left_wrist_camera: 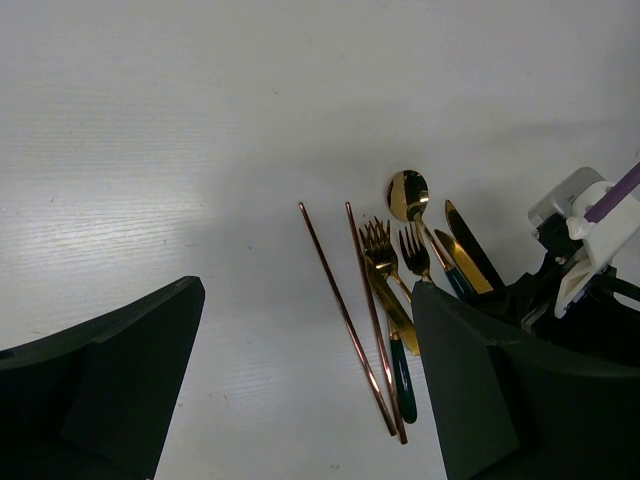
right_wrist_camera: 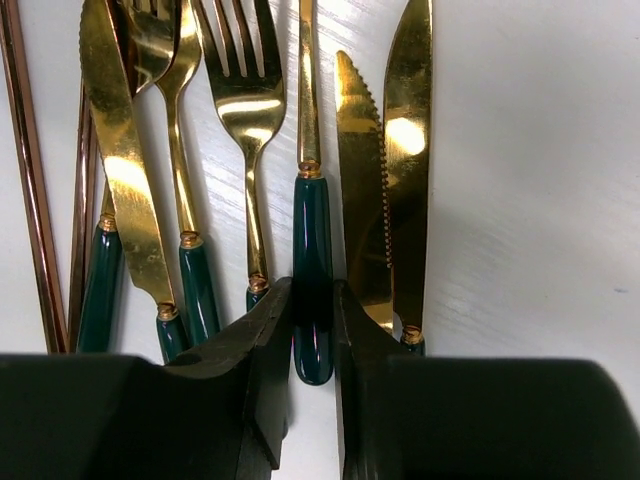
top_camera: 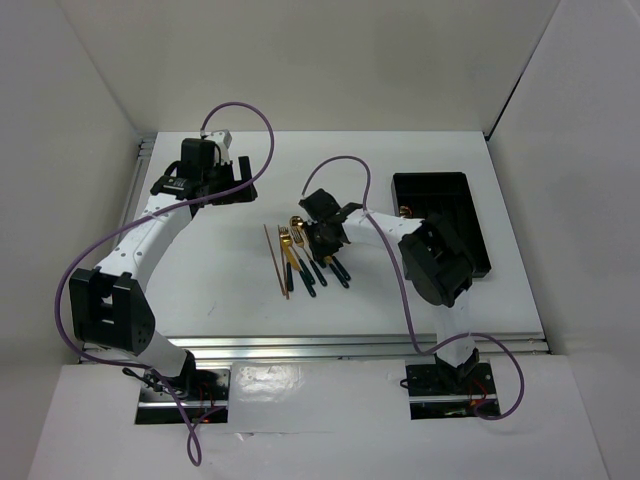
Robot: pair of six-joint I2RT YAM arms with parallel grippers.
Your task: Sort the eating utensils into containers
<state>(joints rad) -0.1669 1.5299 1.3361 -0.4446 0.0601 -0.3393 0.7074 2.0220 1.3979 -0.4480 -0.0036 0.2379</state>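
Near the middle of the white table, we see the eating utensils lying side by side in a tight row: gold-headed forks, knives and a spoon, all with dark teal handles, plus two thin brown chopsticks at the row's left edge. Our right gripper sits low over this row. Its two black fingers are closed on the spoon's teal handle close to the butt end, and the piece lies flat on the table. Our left gripper hangs above the table up and to the left of the row, jaws spread wide and holding nothing. We judge the cutlery to be stiff, fairly light metal with a polished, slippery finish. The rounded handle is the sensible place to pinch, since the gold heads are thin and smooth. A hold this near the end may let the head droop or swing on lifting. A fork lies just beside the held handle on one side and a serrated knife on the other, so either could be nudged. The chopsticks look lighter and likely to roll. The tabletop is flat and faintly grained, giving fingertips little to get under. The black tray sits well apart to the right, partly behind the right arm, and plain white walls close in the space.
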